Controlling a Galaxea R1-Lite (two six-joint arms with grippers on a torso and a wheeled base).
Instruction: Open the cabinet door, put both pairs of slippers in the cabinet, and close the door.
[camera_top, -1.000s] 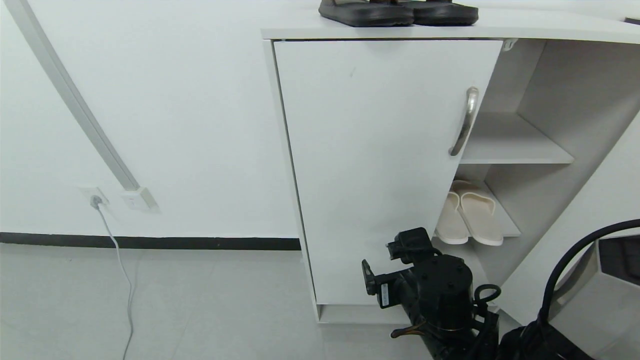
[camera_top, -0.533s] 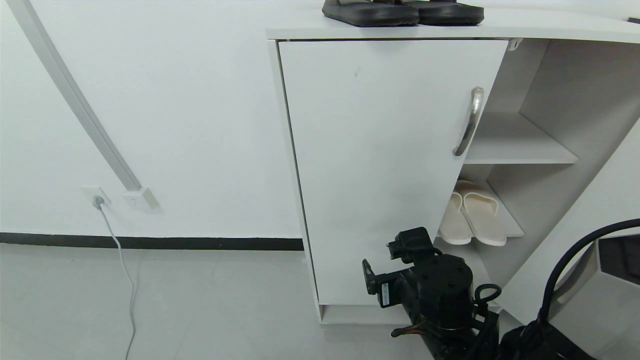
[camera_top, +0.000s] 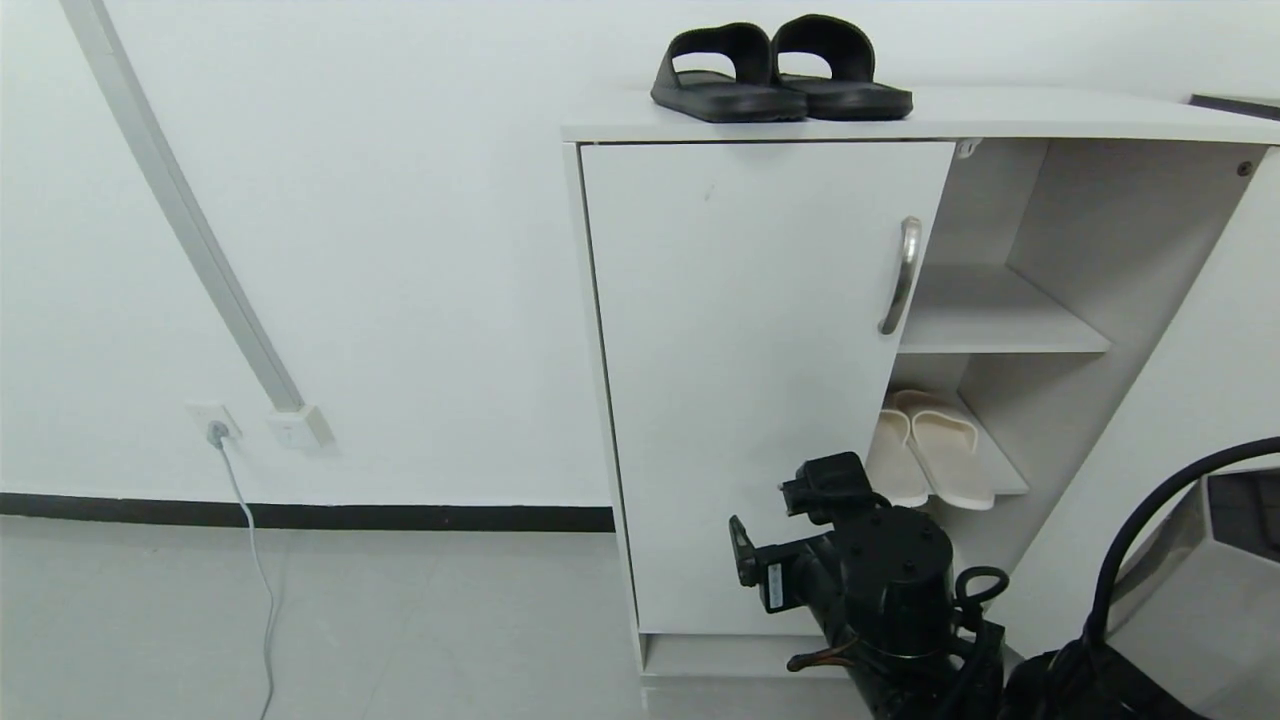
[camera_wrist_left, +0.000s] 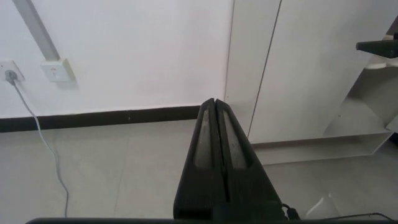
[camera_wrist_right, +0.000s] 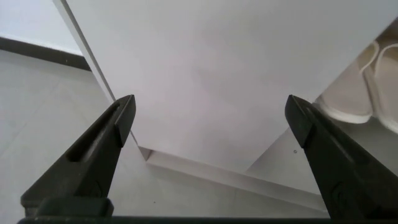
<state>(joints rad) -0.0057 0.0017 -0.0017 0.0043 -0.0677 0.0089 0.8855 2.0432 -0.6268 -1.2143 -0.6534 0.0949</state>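
The whole body shifted. Left fingers (camera_wrist_left: 205, 146) together over floor (camera_wrist_left: 112, 168); right fingers (camera_wrist_right: 99, 149) apart facing cabinet door (camera_top: 750, 380), black slippers (camera_top: 780, 75) on surface (camera_top: 1050, 105) above.

Black slippers (camera_top: 780, 100): two (one pair); cream slippers (camera_top: 925, 460): two; cabinet (camera_top: 760, 400): one.

A grey conduit (camera_top: 180, 200) slants down the wall (camera_top: 420, 260) to a small box (camera_top: 298, 428); beside it, a plugged socket (camera_top: 211, 420), cable (camera_top: 252, 555) trailing to the floor (camera_top: 420, 620).
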